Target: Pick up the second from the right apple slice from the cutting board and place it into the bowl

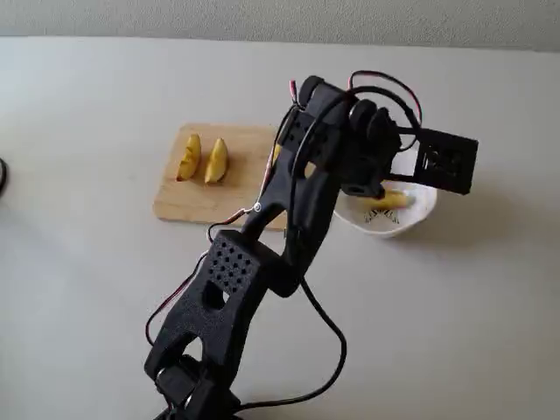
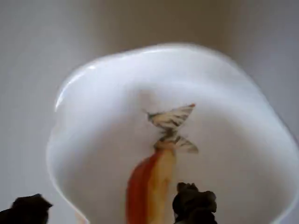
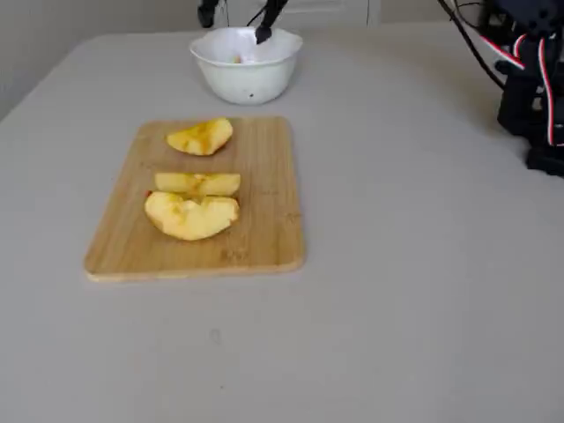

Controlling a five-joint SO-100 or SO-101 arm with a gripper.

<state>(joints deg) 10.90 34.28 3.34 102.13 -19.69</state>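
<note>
The apple slice [image 2: 149, 186], yellow with a red skin edge, lies in the white bowl [image 2: 93, 116] just below the butterfly drawing [image 2: 172, 126]. It also shows in a fixed view [image 1: 391, 199]. My gripper [image 2: 112, 212] is open above the bowl. Its fingertips [image 2: 194, 205] stand apart on either side of the slice, and the right one is close beside it. In a fixed view the gripper [image 3: 236, 25] hangs over the bowl [image 3: 247, 84]. The cutting board [image 3: 264, 220] holds three other yellow wedges [image 3: 191, 216].
The arm's base [image 3: 538, 88] with its cables stands at the right edge of a fixed view. In a fixed view the arm [image 1: 262, 254] crosses the board's right end [image 1: 188, 203] and hides part of one wedge. A dark object [image 1: 2, 175] sits at the left edge.
</note>
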